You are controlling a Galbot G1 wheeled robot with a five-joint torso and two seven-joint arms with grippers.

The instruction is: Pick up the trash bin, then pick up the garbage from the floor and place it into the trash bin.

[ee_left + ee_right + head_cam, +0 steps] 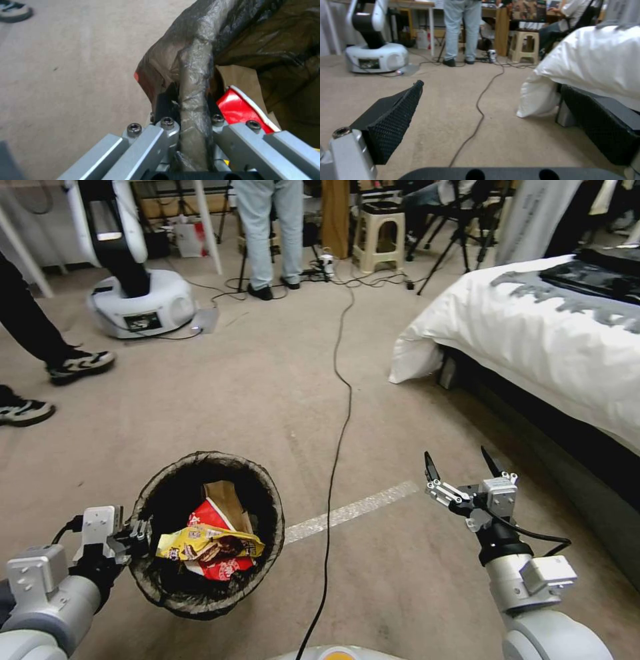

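The trash bin (157, 580), round with a dark bag liner over its rim, hangs at the lower left, held off the floor. My left gripper (137, 532) is shut on its rim (195, 100), the liner pinched between the fingers. Inside lies garbage: a red-and-white wrapper (212, 515), a yellow packet (200, 542) and a tan paper bag (227, 497); the red wrapper (238, 110) also shows past the rim. My right gripper (463, 465) is open and empty above bare carpet at the lower right, its black fingertips (391, 117) spread wide.
A black cable (337, 447) runs down the carpet between the arms, crossing a white tape strip (353, 510). A bed with a white cover (533, 333) fills the right side. Another robot's base (143, 303), people's legs and a stool (379, 237) stand at the back.
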